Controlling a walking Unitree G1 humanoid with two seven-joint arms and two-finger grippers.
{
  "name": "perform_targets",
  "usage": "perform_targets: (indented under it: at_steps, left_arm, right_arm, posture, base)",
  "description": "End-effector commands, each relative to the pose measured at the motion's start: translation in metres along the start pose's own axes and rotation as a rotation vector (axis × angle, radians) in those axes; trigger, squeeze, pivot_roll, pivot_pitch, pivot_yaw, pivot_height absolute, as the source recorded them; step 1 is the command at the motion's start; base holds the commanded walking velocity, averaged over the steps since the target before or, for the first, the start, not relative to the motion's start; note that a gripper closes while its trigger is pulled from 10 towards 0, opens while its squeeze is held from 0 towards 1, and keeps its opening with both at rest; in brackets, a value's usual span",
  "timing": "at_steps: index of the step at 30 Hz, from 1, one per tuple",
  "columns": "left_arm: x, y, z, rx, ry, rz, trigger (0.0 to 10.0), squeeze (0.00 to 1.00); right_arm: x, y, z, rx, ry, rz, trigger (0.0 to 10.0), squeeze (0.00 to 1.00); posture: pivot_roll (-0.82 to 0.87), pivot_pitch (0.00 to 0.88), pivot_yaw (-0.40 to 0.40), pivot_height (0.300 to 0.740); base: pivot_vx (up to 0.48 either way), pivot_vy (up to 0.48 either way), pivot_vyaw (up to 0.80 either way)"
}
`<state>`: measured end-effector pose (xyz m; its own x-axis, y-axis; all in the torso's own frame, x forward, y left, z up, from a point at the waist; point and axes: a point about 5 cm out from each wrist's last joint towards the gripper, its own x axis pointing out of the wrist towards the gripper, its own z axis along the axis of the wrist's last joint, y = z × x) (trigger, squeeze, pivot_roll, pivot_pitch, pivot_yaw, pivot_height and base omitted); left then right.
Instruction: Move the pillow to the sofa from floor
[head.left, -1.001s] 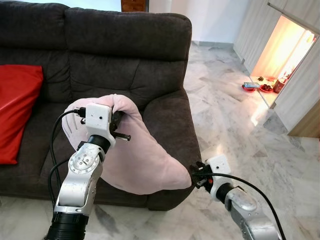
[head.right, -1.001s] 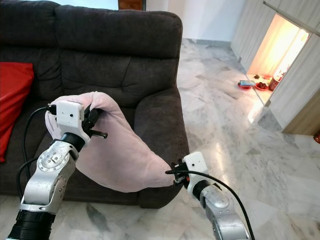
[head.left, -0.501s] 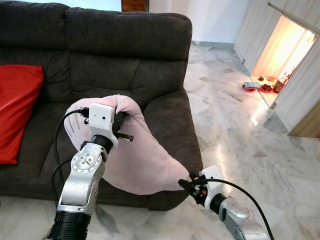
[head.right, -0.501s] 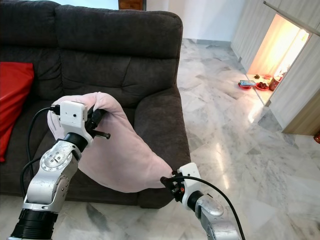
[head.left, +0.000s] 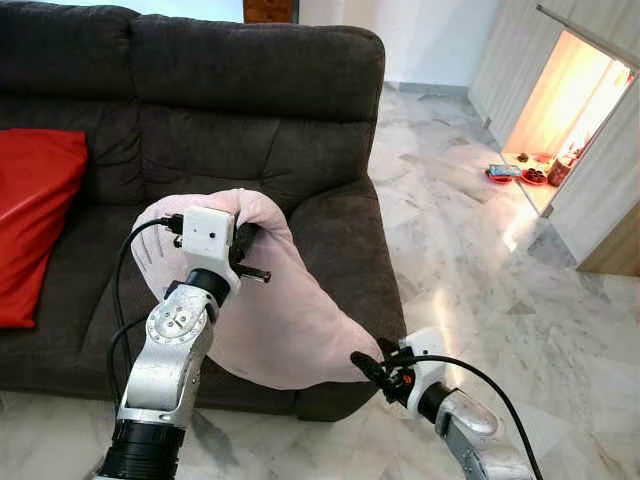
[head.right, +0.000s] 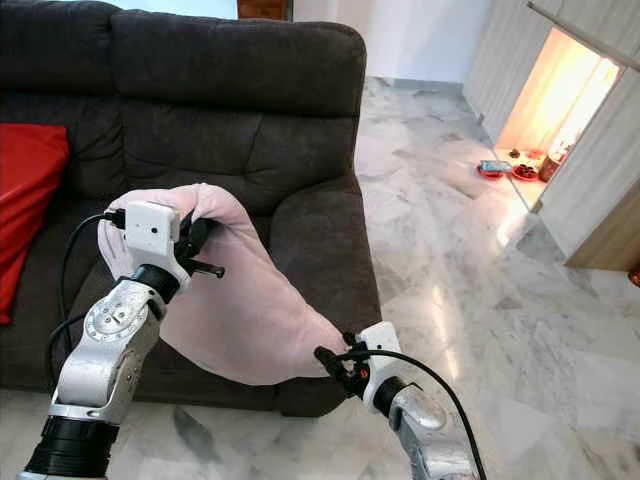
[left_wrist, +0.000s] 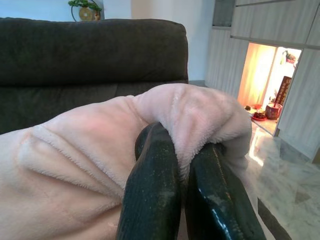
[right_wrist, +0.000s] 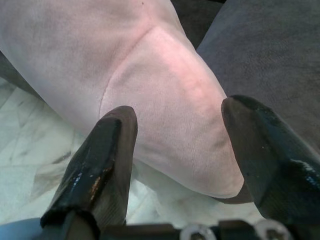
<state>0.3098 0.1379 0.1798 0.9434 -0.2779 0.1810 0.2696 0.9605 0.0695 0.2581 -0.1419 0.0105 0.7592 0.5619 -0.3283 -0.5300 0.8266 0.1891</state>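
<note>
1. Count: one pink pillow (head.left: 285, 310), one red cushion (head.left: 35, 220), one dark sofa (head.left: 250, 120), two grippers.
2. Surface and room: grey-white marble floor (head.left: 470, 240) at 3 o'clock of sofa; lit alcove (head.left: 565, 110) at 2 o'clock with small red items (head.left: 520, 173) on its floor; pale cabinet fronts beside it.
3. Red cushion at 9 o'clock, propped on sofa seat against backrest.
4. Pillow off the floor, draped over sofa seat front next to the armrest (head.left: 345, 240), lower corner hanging toward 5 o'clock.
5. Left gripper (left_wrist: 175, 165) clenched on pillow's top fold, fabric pinched between both fingers, at pillow's 10 o'clock end.
6. Right gripper (right_wrist: 177, 130) released, fingers (right_wrist: 107, 145) spread, straddling pillow's lower corner without clamping it; sits at 5 o'clock of pillow, low by sofa front.
</note>
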Motion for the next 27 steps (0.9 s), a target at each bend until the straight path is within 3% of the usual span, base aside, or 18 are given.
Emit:
perform_targets:
  at_steps: [1, 2, 16, 23, 27]
  left_arm:
    - [0.008, -0.009, 0.018, 0.005, -0.079, -0.052, 10.0, 0.0]
    - [0.009, -0.01, 0.018, 0.004, -0.078, -0.056, 10.0, 0.0]
    - [0.007, -0.013, 0.016, 0.0, -0.064, -0.081, 10.0, 0.0]
    - [0.006, -0.013, 0.016, 0.0, -0.059, -0.09, 10.0, 0.0]
    - [0.006, -0.014, 0.016, -0.001, -0.058, -0.092, 10.0, 0.0]
  right_arm:
    - [-0.001, -0.004, 0.0, -0.014, 0.006, -0.004, 10.0, 0.47]
    - [-0.001, -0.006, -0.004, -0.027, 0.024, -0.004, 10.0, 0.0]
    - [0.006, 0.004, -0.02, -0.18, 0.119, 0.065, 10.0, 0.0]
    - [0.006, -0.001, -0.021, -0.195, 0.113, -0.026, 10.0, 0.0]
    - [0.005, -0.008, -0.028, -0.223, 0.18, -0.087, 10.0, 0.0]
  posture:
    - [0.03, 0.0, -0.087, 0.74]
    - [0.03, 0.0, -0.087, 0.74]
    - [0.04, 0.0, -0.09, 0.74]
    - [0.04, 0.0, -0.091, 0.74]
    - [0.04, 0.0, -0.091, 0.74]
  base:
    - [0.0, 0.0, 0.0]
    - [0.0, 0.0, 0.0]
    - [0.0, 0.0, 0.0]
    - [0.0, 0.0, 0.0]
    - [0.0, 0.0, 0.0]
